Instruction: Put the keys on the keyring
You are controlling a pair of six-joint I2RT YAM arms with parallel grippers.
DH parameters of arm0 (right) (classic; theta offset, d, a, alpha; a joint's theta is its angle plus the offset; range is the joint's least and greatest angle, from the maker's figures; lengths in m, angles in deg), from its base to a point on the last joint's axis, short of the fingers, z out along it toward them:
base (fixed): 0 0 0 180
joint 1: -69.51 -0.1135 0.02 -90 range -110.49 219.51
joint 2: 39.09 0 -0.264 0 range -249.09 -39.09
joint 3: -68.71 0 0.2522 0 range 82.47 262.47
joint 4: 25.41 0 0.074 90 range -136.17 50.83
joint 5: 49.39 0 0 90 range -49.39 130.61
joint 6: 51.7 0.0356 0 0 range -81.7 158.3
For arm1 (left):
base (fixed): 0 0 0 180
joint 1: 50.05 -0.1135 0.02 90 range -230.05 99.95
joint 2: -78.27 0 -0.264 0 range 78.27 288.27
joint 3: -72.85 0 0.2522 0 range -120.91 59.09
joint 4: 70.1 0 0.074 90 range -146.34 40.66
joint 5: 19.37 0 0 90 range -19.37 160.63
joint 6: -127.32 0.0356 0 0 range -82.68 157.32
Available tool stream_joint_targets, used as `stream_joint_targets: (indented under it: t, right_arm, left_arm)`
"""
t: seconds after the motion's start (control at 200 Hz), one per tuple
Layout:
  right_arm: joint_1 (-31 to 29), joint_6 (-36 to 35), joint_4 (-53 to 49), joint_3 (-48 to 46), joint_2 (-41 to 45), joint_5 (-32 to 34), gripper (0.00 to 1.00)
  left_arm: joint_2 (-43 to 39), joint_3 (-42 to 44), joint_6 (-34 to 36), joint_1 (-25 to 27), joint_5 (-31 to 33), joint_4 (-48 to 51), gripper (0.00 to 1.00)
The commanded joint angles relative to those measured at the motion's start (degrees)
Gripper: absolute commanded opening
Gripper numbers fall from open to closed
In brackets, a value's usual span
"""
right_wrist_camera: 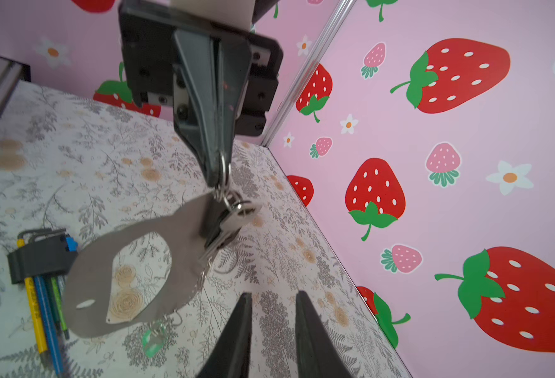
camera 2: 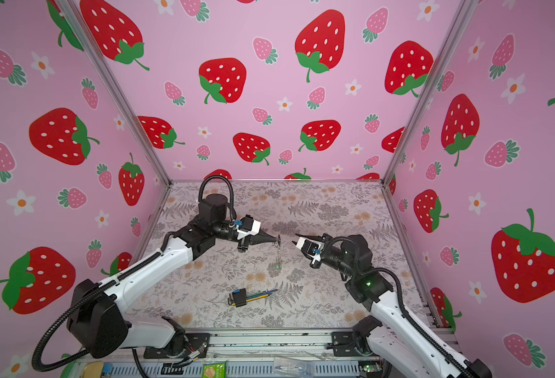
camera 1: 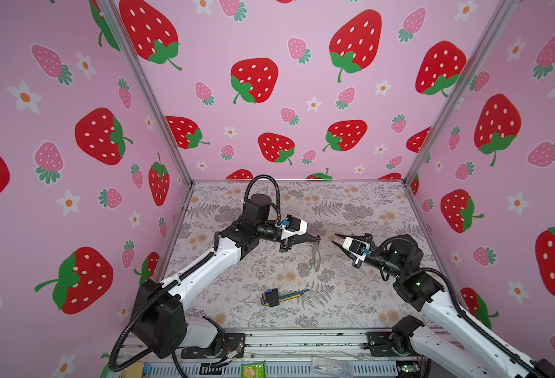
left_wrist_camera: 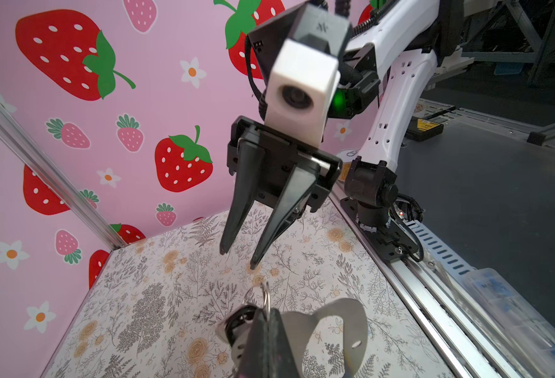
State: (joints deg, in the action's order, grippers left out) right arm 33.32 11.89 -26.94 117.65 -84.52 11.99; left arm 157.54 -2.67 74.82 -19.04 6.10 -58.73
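Pink strawberry-print walls enclose a bench (camera 1: pixel 351 294) covered in grey floral paper. Nearest the front edge lies a bundle of coloured wrenches (camera 1: pixel 281 296), untouched.

Further in, above mid-bench, the left hand (camera 1: pixel 317 240) is clenched on a small metal ring at the top of the keyring (camera 1: pixel 316 257). Its flat grey-brown strap loop dangles below the fingertips. In the right wrist view, a silvery key (right_wrist_camera: pixel 241 209) with a black tag hangs at that ring, against the strap. The green-tagged key (right_wrist_camera: pixel 153 338) shows near the strap's lower end; whether it hangs there or rests on the bench cannot be told.

Facing them, the right hand (camera 1: pixel 333 238) is released, fingers apart and holding nothing. It sits near the left fingertips, level with them, with the strap below and just beside it.

The keyring looks light and floppy, likely to swing. The rings and keys look tiny, stiff and slippery, so a tag or key head seems the safest place to pinch.
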Motion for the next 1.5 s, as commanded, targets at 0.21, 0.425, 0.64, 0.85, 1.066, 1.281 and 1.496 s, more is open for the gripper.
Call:
stream_joint_targets:
  t: [0.21,0.425,0.64,0.85,1.066,1.281,1.496]
  right_arm:
    - [0.2,2.3,-5.3,8.4,-2.1,-10.4,0.18]
    - [0.1,-0.4,-8.5,10.3,-3.1,-12.4,0.19]
    - [0.1,1.7,-9.4,11.8,-5.8,-15.5,0.21]
    - [0.1,3.4,-9.1,12.0,-6.3,-15.5,0.20]
    - [0.1,3.3,-8.7,11.6,-6.3,-10.7,0.20]
    - [0.0,-3.6,-12.6,11.8,-6.1,-8.5,0.20]
    - [-0.3,-10.6,-15.8,12.3,-6.3,-9.3,0.21]
  left_arm:
    - [0.0,0.1,-7.5,-0.1,-1.8,-6.9,0.00]
    - [-0.4,0.1,-7.9,0.0,-0.5,-6.8,0.00]
    - [-0.1,-0.2,-7.4,0.3,-0.1,-6.2,0.00]
    - [-0.4,-1.1,-4.7,0.7,1.7,-3.7,0.00]
    - [-0.9,-1.6,-2.8,1.3,1.6,-1.9,0.00]
    - [-0.6,-2.8,-2.7,1.2,0.7,0.1,0.00]
    - [-0.2,-3.3,-3.7,1.3,-0.1,0.3,0.00]
